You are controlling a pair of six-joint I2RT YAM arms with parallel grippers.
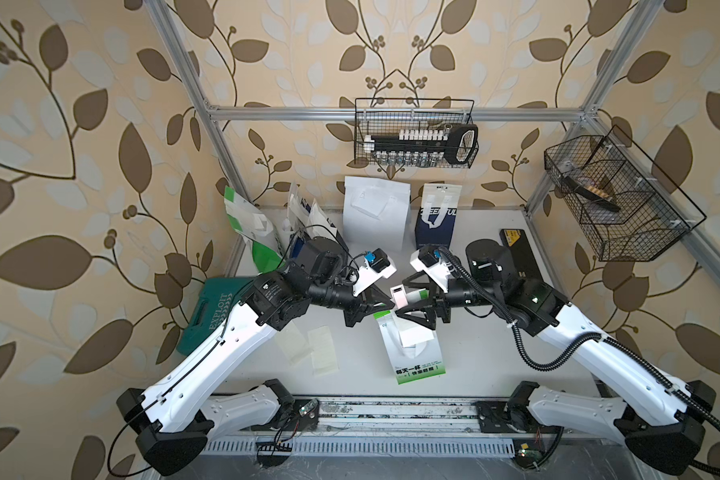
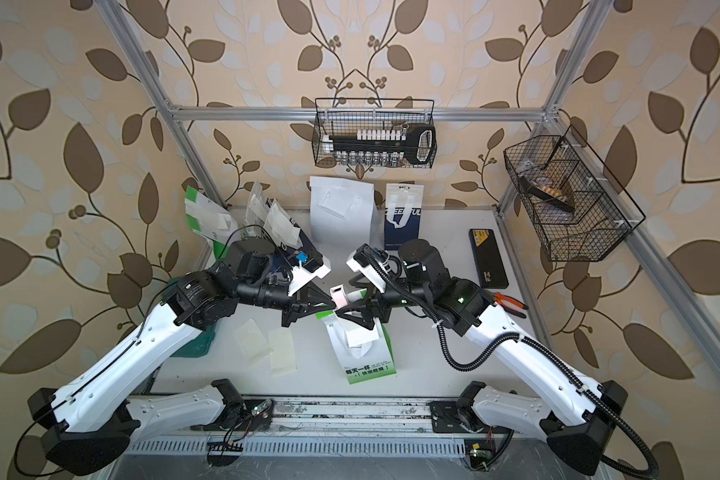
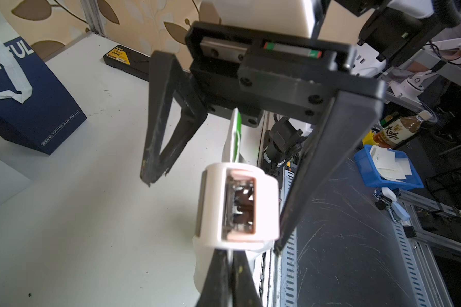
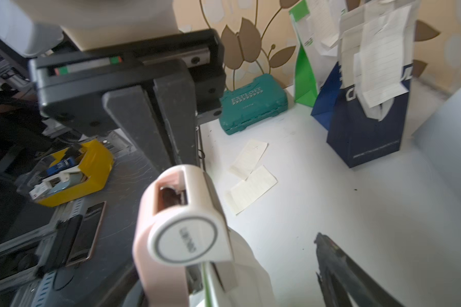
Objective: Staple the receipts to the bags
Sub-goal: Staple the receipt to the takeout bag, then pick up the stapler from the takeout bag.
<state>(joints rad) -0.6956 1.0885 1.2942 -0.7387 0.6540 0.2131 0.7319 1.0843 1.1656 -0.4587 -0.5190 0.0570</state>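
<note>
A white-and-green bag (image 1: 418, 365) is held upright mid-table by its top edge, with a pale receipt (image 1: 412, 336) over its upper part. My left gripper (image 3: 230, 255) is shut on that thin top edge. A pink-and-white stapler (image 3: 237, 207) sits on the edge just beyond the left fingertips (image 1: 393, 305). My right gripper (image 1: 396, 302) stands open, one finger on each side of the stapler (image 4: 181, 234). One finger (image 3: 155, 148) is clearly apart from it. Two loose receipts (image 1: 294, 343) (image 1: 323, 351) lie left of the bag.
A white bag (image 1: 375, 216) and a navy bag (image 1: 435, 226) stand at the back. More bags with slips (image 4: 378, 61) stand back left. A teal case (image 1: 208, 311) is at the left, a black box (image 1: 520, 253) and pliers (image 2: 510, 301) at the right. Wire baskets (image 1: 416, 133) (image 1: 616, 199) hang on the walls.
</note>
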